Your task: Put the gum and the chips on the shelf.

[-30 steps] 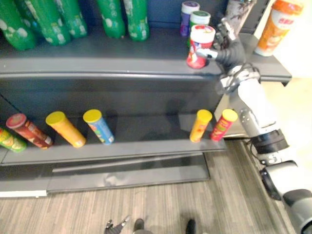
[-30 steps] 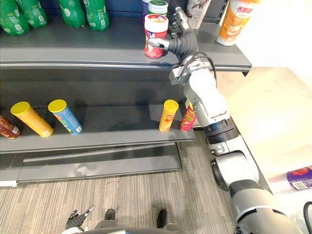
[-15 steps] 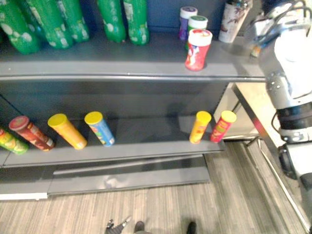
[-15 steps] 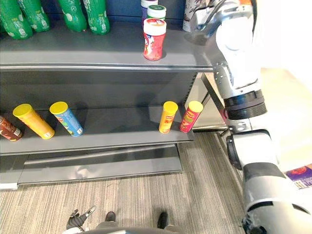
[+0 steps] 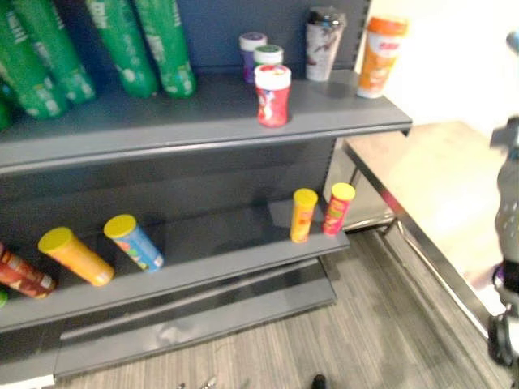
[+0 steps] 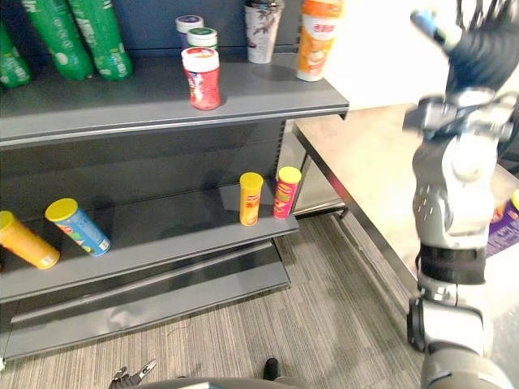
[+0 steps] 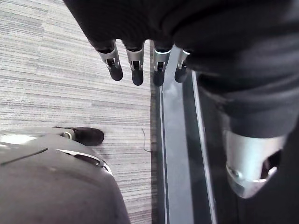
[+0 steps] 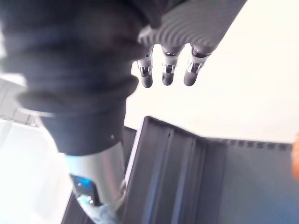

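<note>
Red white-lidded gum canister (image 5: 272,96) stands on the dark grey metal shelf (image 5: 203,134); right hand (image 6: 485,50), well apart, and left hand (image 7: 134,60): fingers straight, empty

Strong light floods the space behind and below the right hand (image 6: 482,49). It washes the pale table (image 6: 365,154) under the hand almost white, and the space past the hand burns out to blank glare. In the right wrist view the fingers (image 8: 167,74) stand dark against that same white blaze. Away from that hand, toward the robot's left, the scene is dimmer: the upper shelf (image 6: 122,101) throws deep shade over the back of the lower shelf (image 6: 162,231), and the green bottles (image 6: 89,36) sit in gloom. Beneath the left hand (image 7: 140,60), the striped floor (image 7: 56,74) is lit evenly and softly, without glare.
</note>
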Tool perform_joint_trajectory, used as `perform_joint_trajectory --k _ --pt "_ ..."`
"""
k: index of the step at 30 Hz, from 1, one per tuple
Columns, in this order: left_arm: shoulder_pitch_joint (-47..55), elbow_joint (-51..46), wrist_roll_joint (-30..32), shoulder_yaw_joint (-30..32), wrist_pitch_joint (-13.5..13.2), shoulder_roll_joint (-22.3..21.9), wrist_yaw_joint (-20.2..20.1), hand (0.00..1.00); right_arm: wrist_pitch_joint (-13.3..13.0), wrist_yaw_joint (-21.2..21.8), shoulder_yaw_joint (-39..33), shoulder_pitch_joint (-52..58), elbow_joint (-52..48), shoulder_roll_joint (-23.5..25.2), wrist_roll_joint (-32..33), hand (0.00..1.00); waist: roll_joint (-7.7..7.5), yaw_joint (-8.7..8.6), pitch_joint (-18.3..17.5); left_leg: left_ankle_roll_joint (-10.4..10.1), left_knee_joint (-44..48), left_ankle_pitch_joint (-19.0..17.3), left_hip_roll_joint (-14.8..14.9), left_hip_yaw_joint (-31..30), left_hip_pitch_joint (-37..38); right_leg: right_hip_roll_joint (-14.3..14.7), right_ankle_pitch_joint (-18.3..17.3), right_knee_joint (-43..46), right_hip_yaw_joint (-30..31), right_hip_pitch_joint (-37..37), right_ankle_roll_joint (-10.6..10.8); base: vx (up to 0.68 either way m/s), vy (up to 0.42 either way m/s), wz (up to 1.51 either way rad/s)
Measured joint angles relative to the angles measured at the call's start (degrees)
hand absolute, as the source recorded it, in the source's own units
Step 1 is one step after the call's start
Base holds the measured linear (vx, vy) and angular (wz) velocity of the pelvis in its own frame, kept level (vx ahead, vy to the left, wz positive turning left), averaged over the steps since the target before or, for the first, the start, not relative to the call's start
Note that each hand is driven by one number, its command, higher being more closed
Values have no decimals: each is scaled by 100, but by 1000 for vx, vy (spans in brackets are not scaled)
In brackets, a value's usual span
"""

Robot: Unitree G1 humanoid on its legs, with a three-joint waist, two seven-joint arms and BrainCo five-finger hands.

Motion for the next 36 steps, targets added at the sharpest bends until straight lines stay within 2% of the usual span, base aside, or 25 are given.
perform_joint_trajectory --k 3,4,9,13,17,20,25,29,31,32,36 --pt "62 25 0 92 -52 -41 2 0 -96 297 -11 964 -372 473 -250 0 29 -91 -19 5 1 -10 1 74 -4 7 8 2 54 -43 10 11 8 -12" --pt "94 27 0 105 -93 -47 13 0 -170 517 67 1454 -413 691 -442 0 28 -110 -20 3 2 -16 1 97 -1 11 9 2 81 -53 11 23 9 -9" --pt "138 21 -287 92 -131 -63 21 0 -335 1203 728 2972 -210 1301 -670 0 20 -110 -40 2 31 -60 -24 105 3 -12 8 2 73 -52 12 33 14 -1" --pt "181 21 -460 2 -75 -68 -14 0 -379 1521 1296 3700 766 1787 -667 0 15 -113 -51 14 32 -87 -74 97 2 -70 1 4 51 -47 22 8 5 1" --pt "175 21 -678 -191 41 -37 -101 0 -364 1677 1734 4057 1759 1970 -892 0 70 -115 -83 44 32 -111 -131 91 -1 -128 -17 15 33 -44 48 0 0 0" --pt "163 8 -694 -315 120 2 -164 0 -343 1711 1830 4115 2435 2028 -915 0 89 -113 -94 50 32 -116 -159 79 -3 -157 -23 23 20 -41 57 3 7 1" --pt "153 -3 -843 -414 310 12 -334 0 -291 1677 1974 4159 3636 2080 -1335 0 150 -111 -131 61 31 -121 -201 52 -1 -206 -42 43 -4 -34 83 2 4 2" --pt "140 -12 -876 -471 420 20 -443 0 -79 1604 1905 4179 4877 2418 -1332 0 158 -114 -129 68 31 -117 -214 -48 4 -231 -104 123 -89 -10 103 1 3 11" --pt "141 -11 -893 -472 431 15 -457 0 -84 1494 1852 4169 5484 2546 -1353 0 163 -111 -126 69 31 -116 -218 -84 11 -241 -119 123 -132 27 108 4 -1 14" --pt "140 -11 -894 -471 431 14 -487 0 -86 1402 1672 4167 6015 2672 -1419 0 174 -106 -123 69 31 -116 -224 -108 26 -250 -131 125 -161 59 110 4 0 10" --pt "119 43 -893 -458 425 6 -523 0 -223 1152 1124 4007 6873 2738 -1516 0 189 -100 -110 80 31 -124 -238 -106 98 -263 -133 122 -163 129 113 1 2 2"
